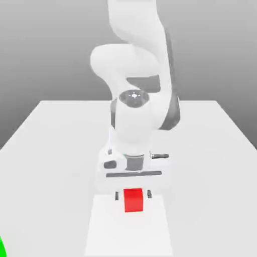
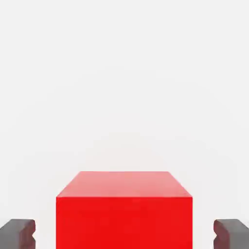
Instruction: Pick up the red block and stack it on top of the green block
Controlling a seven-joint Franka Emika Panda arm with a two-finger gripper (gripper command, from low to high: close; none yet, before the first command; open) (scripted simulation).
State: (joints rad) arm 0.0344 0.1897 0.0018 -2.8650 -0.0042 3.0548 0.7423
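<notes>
The red block [image 1: 133, 200] is a small cube resting on the white table, well back from its front edge. My gripper [image 1: 133, 195] points straight down over it, one dark finger on each side. In the hand view the red block [image 2: 124, 214] sits between the fingers [image 2: 18, 233], with a clear gap on both sides, so the gripper [image 2: 124, 234] is open and not touching it. A sliver of the green block [image 1: 1, 248] shows at the bottom corner on the exterior view's left, far from the gripper.
The white table [image 1: 50, 150] spreads wide around the arm. A lighter rectangular patch [image 1: 100, 231] lies under and in front of the red block. The robot's white arm [image 1: 135, 75] rises behind the gripper.
</notes>
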